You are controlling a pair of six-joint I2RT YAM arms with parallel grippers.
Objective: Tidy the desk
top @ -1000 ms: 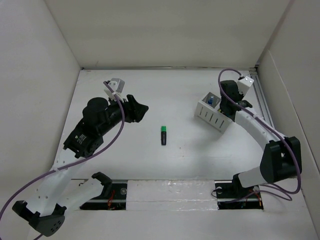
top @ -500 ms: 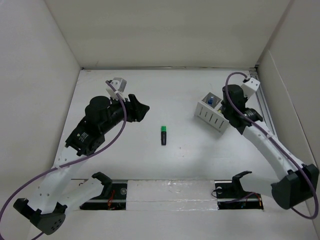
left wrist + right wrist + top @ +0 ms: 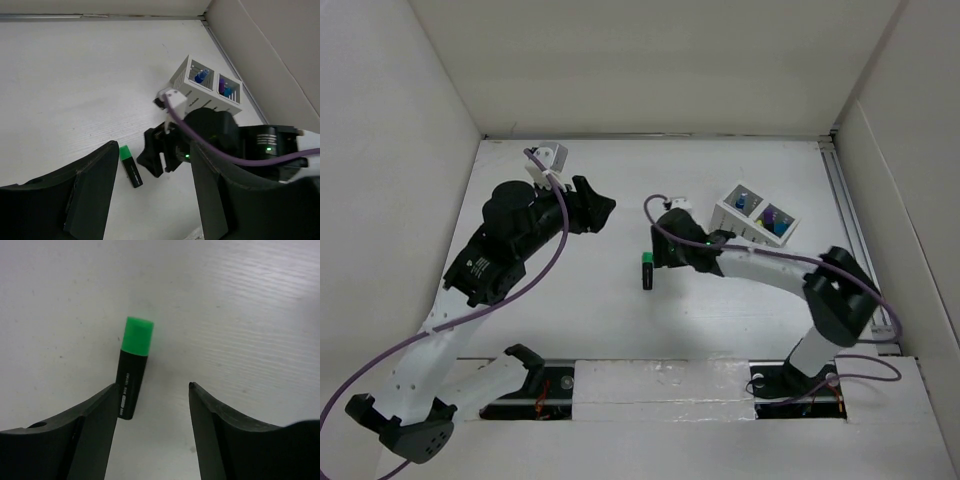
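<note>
Top external view is showing the desk (image 3: 720, 320) filling most of the pic, w/ upright white panels round it. R arm is reaching across to desk centre. R gripper (image 3: 152, 386) is sitting low over a highlighter (image 3: 647, 272) (black body, green cap), which is lying flat nr the middle of the desk.

R wrist cam: jaws are standing wide apart and gripping nothing. Highlighter is lying in the gap, close along the inner edge of the finger on the left of that view, w/ its cap pointing away from the cam. Can't tell whether finger & pen are touching.

L gripper (image 3: 603, 208) is hovering over the left-middle of the desk, apart from the highlighter and pointing toward desk centre. L wrist cam: its jaws are also spread, w/ nothing held btwn them.

White organiser tray (image 3: 757, 222) is standing toward the far right of the desk, just beyond the R arm. Blue items are sitting in one compartment, purple & teal ones in the next.
</note>
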